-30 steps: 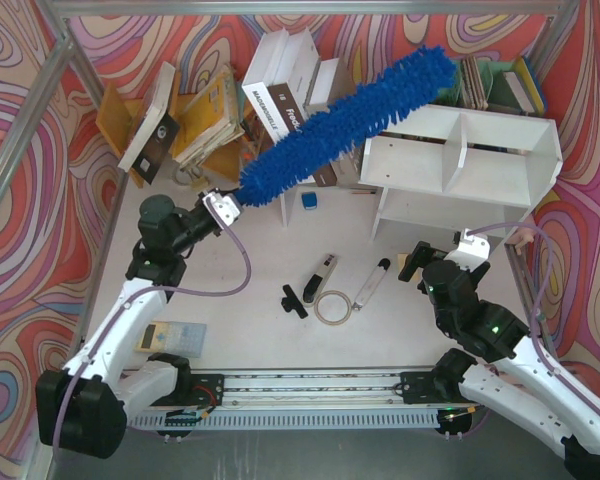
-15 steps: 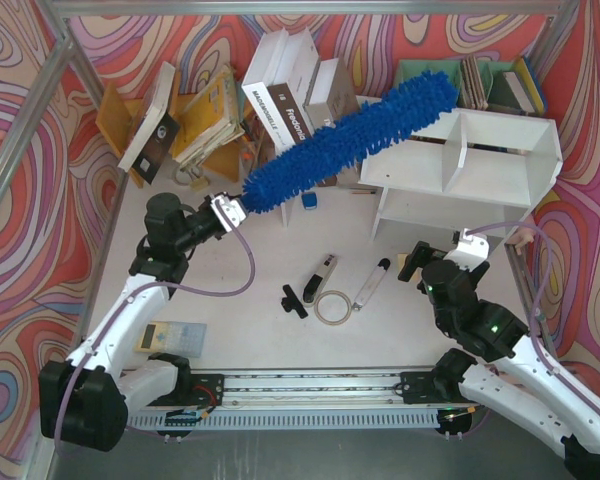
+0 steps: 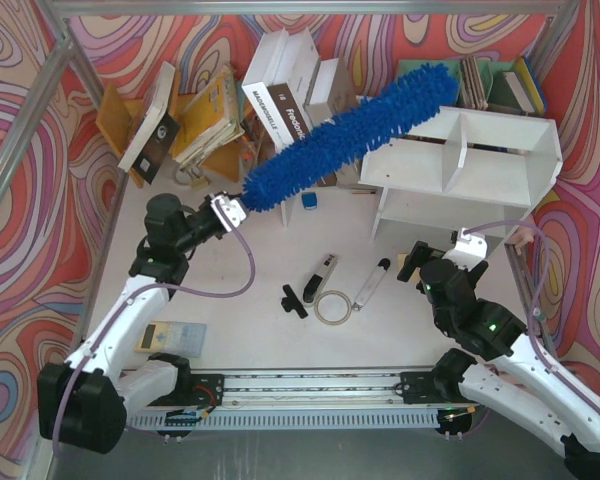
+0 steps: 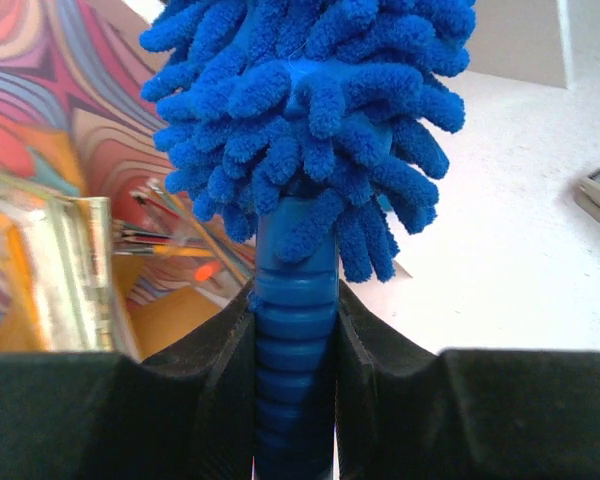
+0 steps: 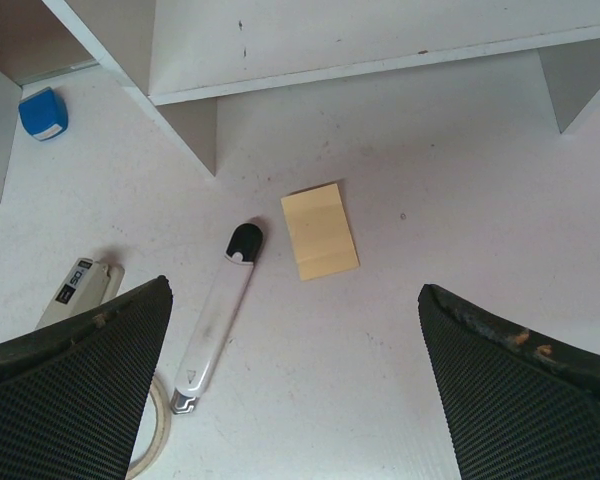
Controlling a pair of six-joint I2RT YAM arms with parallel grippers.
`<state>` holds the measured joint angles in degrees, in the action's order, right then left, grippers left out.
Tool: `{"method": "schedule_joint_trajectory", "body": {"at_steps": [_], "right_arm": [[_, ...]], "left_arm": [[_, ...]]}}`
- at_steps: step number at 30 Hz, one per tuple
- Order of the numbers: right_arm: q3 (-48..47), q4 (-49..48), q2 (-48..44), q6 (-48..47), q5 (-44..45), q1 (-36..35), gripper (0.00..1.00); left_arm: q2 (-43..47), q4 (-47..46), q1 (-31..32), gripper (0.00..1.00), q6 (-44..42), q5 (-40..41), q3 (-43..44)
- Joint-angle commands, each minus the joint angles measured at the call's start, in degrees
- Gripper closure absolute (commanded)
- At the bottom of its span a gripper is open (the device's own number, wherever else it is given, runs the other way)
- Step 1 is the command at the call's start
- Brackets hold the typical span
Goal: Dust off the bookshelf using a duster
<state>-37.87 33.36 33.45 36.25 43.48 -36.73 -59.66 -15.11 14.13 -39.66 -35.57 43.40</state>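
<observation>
Top external view, counted: one duster (image 3: 345, 135), one bookshelf (image 3: 412, 165), two slim pen-like tools (image 3: 372, 283), one thin pale ring (image 3: 332, 307), one small blue block (image 3: 309, 201), one calculator (image 3: 175, 337). My left gripper (image 3: 225, 210) was clamped on the duster's short handle, with the long head raised on a diagonal up and to the right. Its far tip lay over the middle of the bookshelf's far edge; contact with the wood could not be judged. The bookshelf was white, flat-panelled and boxy, with two compartments split by one upright divider (image 3: 454, 148). Left wrist view: both of my black fingers (image 4: 220, 400) pressed against a ribbed blue plastic handle (image 4: 295, 380), one on each side. Above it the head was a shaggy mass of soft, noodle-like blue strands. Right wrist view: my right gripper (image 5: 295, 370) hung spread wide above the white table (image 5: 430, 250), nothing between its two dark textured fingers (image 5: 70, 360). Below it lay one square yellow paper note (image 5: 320, 230), flat, just beside one white pen-shaped tool with a black cap (image 5: 215, 320), the two not touching. The blue block (image 5: 43, 112) sat near the shelf's foot.
</observation>
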Motion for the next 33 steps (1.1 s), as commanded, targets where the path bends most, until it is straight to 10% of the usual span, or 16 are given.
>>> {"method": "schedule_joint_trajectory", "body": {"at_steps": [1,33], "right_arm": [[-0.9,0.0,0.0,0.2,1.2,0.1,0.01],[-0.6,0.5,-1.4,0.8,1.3,0.1,0.01]], "left_arm": [[-4.3,-0.4,3.0,1.0,-0.9,0.5,0.1],[-4.4,-1.7,7.0,1.0,-0.3,6.7,-0.9]]}}
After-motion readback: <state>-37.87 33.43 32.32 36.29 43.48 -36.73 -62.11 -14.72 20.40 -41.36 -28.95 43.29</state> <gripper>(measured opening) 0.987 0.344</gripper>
